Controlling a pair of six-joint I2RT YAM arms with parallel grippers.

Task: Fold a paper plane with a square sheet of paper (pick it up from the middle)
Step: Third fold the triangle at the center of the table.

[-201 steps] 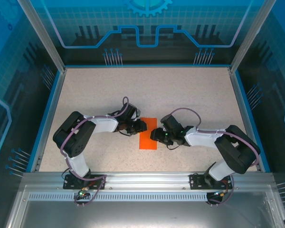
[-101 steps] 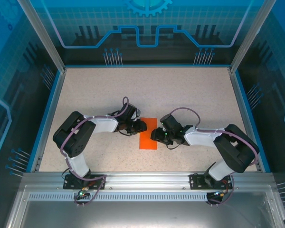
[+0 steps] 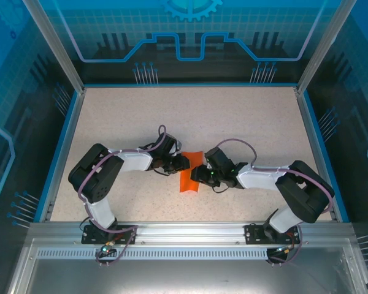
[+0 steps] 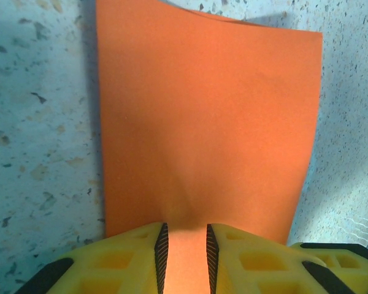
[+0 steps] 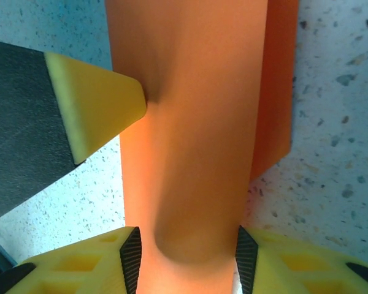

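Seen from above, the near end of the square sheet of paper (image 3: 187,185) no longer lies as the flat, clean-edged strip it was a second ago. It has narrowed and buckled between the two arms. In that time the right arm has edged leftward toward its partner, crowding the paper's side inward, while the left arm has hardly stirred. For the task, this looks like the already doubled sheet being gathered up at its middle rather than pressed flat. No nose or wings are formed, so the plane seems to be at an early stage.

The right claw (image 5: 187,248) stands with its jaws about half apart. The paper rises between them as a rounded hump that fills the gap from pad to pad, so this claw is gripping the bowed sheet. A lower layer of the paper shows just to the right, lying on the speckled surface (image 5: 331,184). Whether the hump has wholly left the surface is hard to say from this close. Farther along, a yellow fingertip of the other arm touches the paper's left edge.

The left claw (image 4: 185,239) has its jaws nearly together, resting on the sheet. A shallow dent sits just ahead of its pads, and beyond that the orange paper runs away flat.
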